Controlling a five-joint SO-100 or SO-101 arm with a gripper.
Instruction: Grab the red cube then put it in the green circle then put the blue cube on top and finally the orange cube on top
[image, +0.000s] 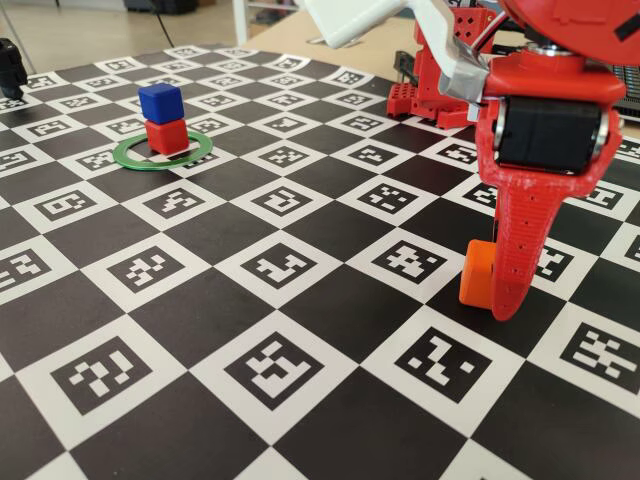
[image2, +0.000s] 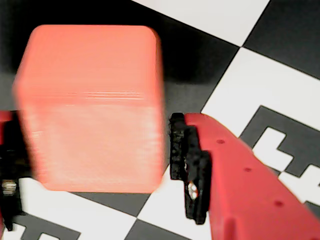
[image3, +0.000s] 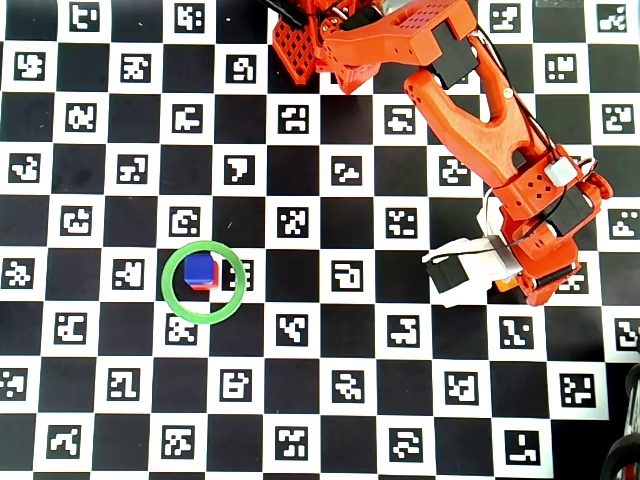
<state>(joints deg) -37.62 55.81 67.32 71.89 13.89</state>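
The orange cube (image: 477, 273) rests on the checkered board at the right. In the wrist view it (image2: 92, 105) is blurred and fills the space between the two jaws. My red gripper (image: 490, 295) straddles it with the jaws open. The left pad is at the cube's side, and a narrow gap shows at the right pad (image2: 182, 150). In the overhead view the arm hides most of the cube (image3: 505, 284). The blue cube (image: 160, 102) sits on the red cube (image: 167, 136) inside the green circle (image: 130, 160), far left of the gripper. The stack also shows in the overhead view (image3: 200, 268).
The board is covered with black and white marker squares. The red arm base (image3: 320, 40) stands at the back edge. A black object (image: 10, 65) stands at the far left corner of the fixed view. A white camera mount (image3: 465, 268) sticks out beside the gripper.
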